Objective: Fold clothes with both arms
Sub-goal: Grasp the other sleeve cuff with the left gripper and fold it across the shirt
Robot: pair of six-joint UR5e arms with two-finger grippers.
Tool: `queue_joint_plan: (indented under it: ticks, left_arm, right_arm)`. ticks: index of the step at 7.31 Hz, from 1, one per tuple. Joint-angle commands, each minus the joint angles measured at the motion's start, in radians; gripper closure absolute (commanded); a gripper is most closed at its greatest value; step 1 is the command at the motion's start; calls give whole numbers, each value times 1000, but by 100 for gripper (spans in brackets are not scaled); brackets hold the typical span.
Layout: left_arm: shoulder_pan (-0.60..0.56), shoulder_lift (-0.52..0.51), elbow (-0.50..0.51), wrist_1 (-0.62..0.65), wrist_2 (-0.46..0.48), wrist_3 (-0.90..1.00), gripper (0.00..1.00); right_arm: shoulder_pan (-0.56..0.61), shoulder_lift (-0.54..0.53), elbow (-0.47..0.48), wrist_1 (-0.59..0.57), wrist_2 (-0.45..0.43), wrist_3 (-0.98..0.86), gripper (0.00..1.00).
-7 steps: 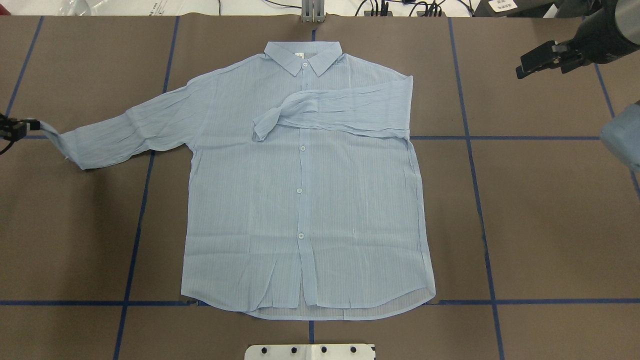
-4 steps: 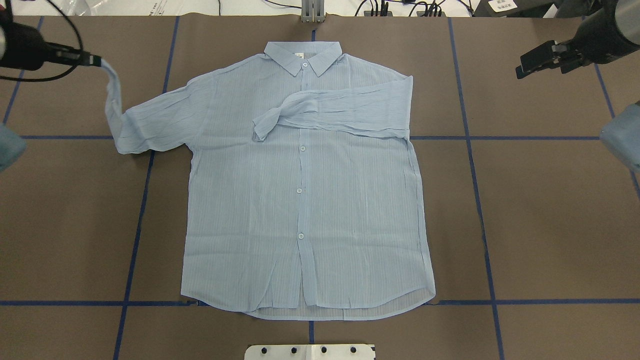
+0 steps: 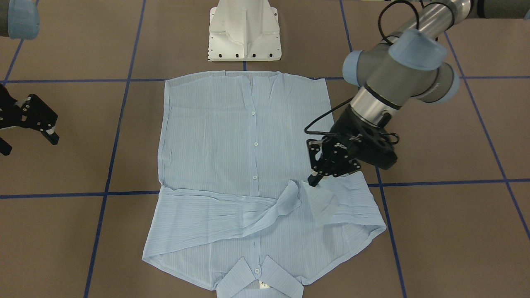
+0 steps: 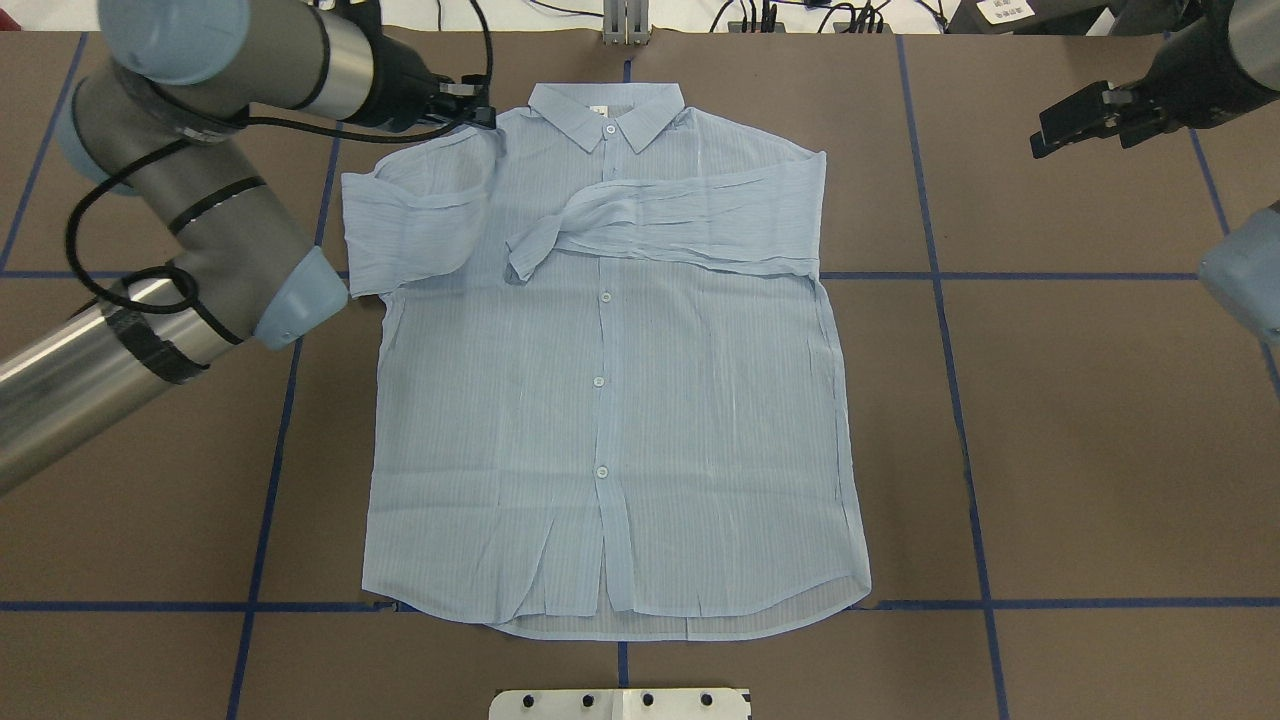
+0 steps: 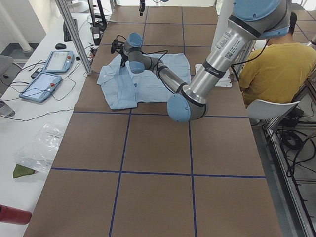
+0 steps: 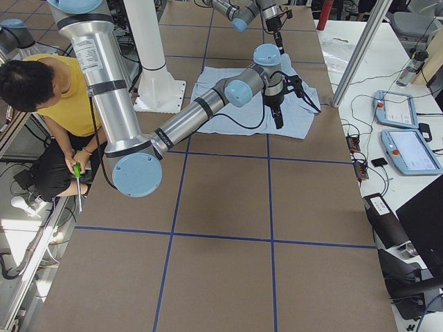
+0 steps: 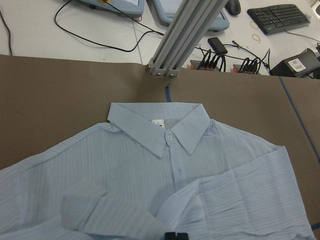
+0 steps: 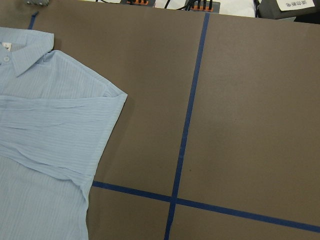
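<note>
The light-blue striped shirt [image 4: 600, 400] lies flat and buttoned on the brown table, collar at the far side. One sleeve [image 4: 680, 215] lies folded across the chest. My left gripper [image 4: 487, 112] is shut on the cuff of the other sleeve [image 4: 410, 220] and holds it over the shirt's shoulder, next to the collar. In the front-facing view the left gripper [image 3: 313, 181] pinches the cuff [image 3: 323, 205], which hangs just above the chest. The left wrist view shows the collar [image 7: 167, 132]. My right gripper [image 4: 1062, 122] is open and empty, off to the shirt's side [image 3: 29, 132].
The white pedestal base [image 3: 244, 33] stands at the near table edge by the shirt's hem. An aluminium post [image 4: 625, 20] and cables sit past the far edge. A person in yellow [image 5: 266, 64] sits beside the table. Blue tape lines [image 8: 187, 125] cross the table.
My left arm has lifted the sleeve cuff from the far left and swung it right, over the shirt's shoulder. The sleeve now folds back on itself. The right arm has not moved.
</note>
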Motion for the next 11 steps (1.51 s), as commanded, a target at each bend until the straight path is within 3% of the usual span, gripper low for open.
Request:
queue_joint_plan:
  ticks: [1, 3, 5, 6, 7, 9, 10, 11]
  left_arm:
    - [94, -139, 135, 3, 112, -36, 100]
    - [178, -236, 266, 7, 224, -36, 100]
    - [240, -254, 281, 7, 266, -41, 100]
    - [254, -273, 297, 2, 262, -118, 44]
    - [263, -283, 300, -1, 265, -154, 0]
    - [263, -278, 282, 54, 260, -136, 0]
    - [259, -258, 204, 160, 254, -37, 0]
    - [259, -182, 65, 271, 253, 9, 0]
  right_arm:
    - [0, 0, -1, 0, 0, 1, 0]
    - [0, 0, -5, 0, 0, 1, 0]
    - [-2, 0, -9, -2, 0, 1, 0]
    - [-2, 0, -10, -2, 0, 1, 0]
    - [-2, 0, -10, -2, -2, 3, 0]
    - [-17, 6, -6, 2, -3, 58, 0]
    - [-55, 20, 5, 3, -11, 136, 0]
    - [-115, 22, 25, 36, -64, 227, 0]
